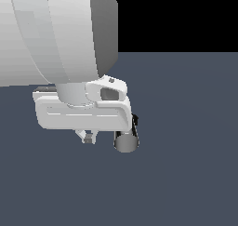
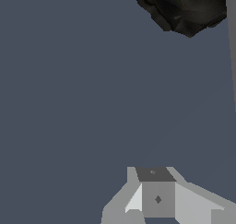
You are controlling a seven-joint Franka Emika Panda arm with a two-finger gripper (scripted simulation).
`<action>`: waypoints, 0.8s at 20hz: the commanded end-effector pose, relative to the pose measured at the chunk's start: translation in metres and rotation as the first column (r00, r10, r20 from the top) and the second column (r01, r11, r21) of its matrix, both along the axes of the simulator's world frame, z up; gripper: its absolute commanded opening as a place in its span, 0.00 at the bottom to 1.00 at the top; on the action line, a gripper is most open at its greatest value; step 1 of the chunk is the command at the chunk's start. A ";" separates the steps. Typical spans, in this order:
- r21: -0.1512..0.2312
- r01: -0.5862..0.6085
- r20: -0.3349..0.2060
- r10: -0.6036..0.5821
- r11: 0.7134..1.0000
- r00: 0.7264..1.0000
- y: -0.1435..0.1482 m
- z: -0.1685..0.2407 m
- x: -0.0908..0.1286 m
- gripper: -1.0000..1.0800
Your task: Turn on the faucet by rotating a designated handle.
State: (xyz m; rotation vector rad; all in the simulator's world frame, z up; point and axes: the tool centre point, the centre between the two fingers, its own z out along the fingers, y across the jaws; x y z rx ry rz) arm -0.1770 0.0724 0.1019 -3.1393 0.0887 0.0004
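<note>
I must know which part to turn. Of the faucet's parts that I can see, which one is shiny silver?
The handle: a silver-grey cylindrical bar. The scalloped round base is black.

Exterior view close behind arm (image 1: 56, 34), wrist view facing floor (image 2: 69, 103)

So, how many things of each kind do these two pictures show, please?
Black faucet base: 1
Silver handle: 1
White robot arm: 1
Tool: 1
Total: 4
</note>
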 end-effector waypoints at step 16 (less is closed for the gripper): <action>0.000 0.001 0.000 -0.001 1.000 1.000 -0.077 0.000 0.001 0.00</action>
